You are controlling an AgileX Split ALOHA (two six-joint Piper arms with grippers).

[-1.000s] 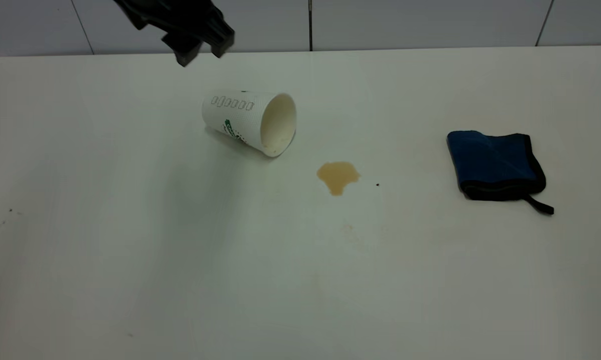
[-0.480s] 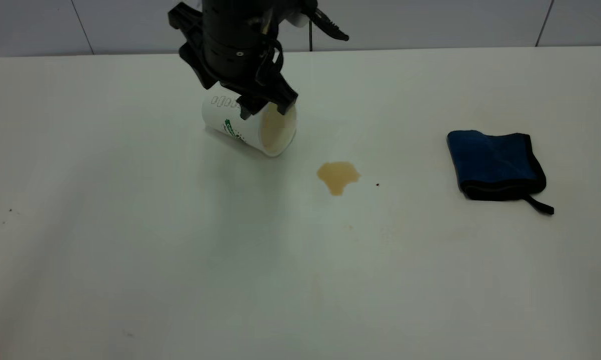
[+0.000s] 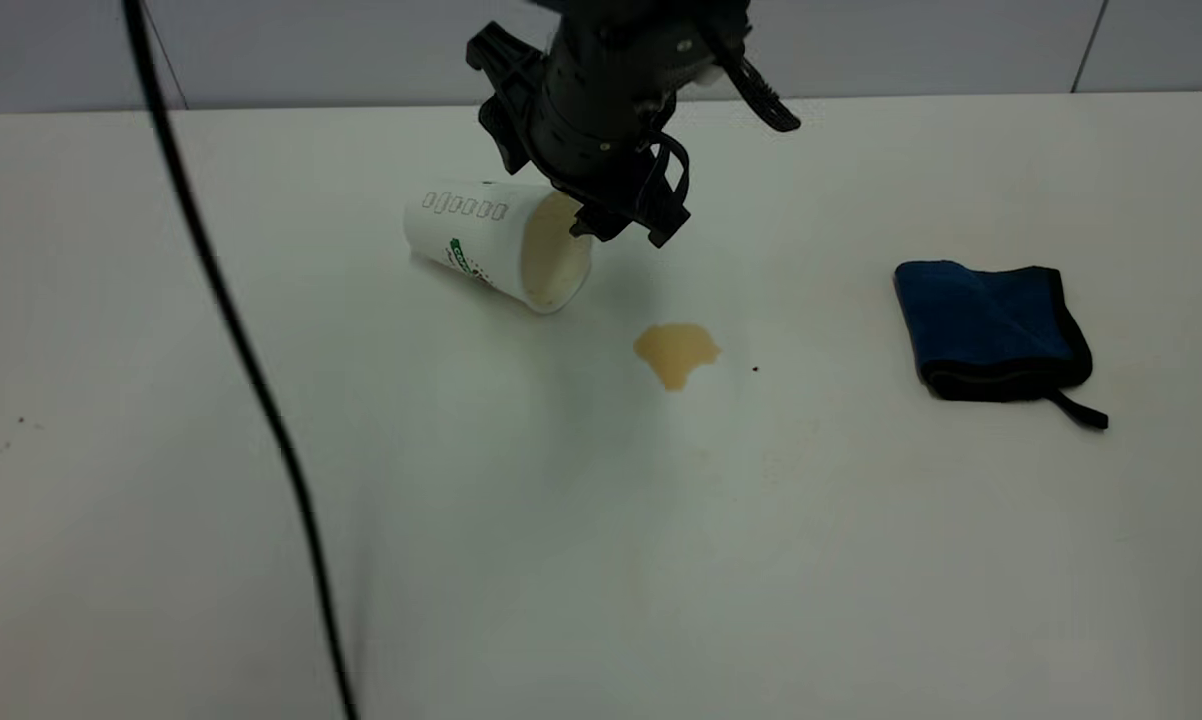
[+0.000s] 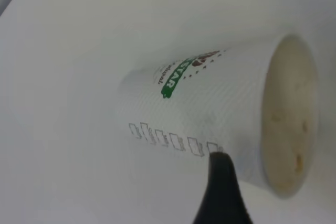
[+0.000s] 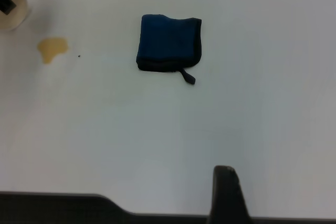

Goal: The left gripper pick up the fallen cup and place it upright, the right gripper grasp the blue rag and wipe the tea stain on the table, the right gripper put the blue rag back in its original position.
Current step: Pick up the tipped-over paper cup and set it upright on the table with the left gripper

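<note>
Over at the far side of the table (image 3: 211, 560), the left claw (image 3: 629, 228) hangs beside the cup (image 3: 496, 243), just off its open mouth and well above the surface. It's spread open; the wrist view shows only one dark fingertip (image 4: 223, 192) sitting against the cup's textured side near the rim. My read: it's lining up to take the cup by the mouth end, which would make tipping it upright easier than grabbing the middle.

And the cup is on its side, base pointing toward the left edge, mouth facing the tea stain (image 3: 675, 353). That makes sense of the layout: the amber blotch sits just in front of the mouth, right where a spill would run.

Well off to the right lies the blue rag (image 3: 991, 330), folded flat, loop tail trailing toward the near edge, untouched. It's parked clear of the puddle, so it's dry and ready for the wipe to come.

The right claw (image 5: 224, 195) waits high above that end, looking down on rag, stain and a sliver of cup; again only one finger shows, but it's open too. A black cable (image 3: 231, 330) droops across the near left of the table.
</note>
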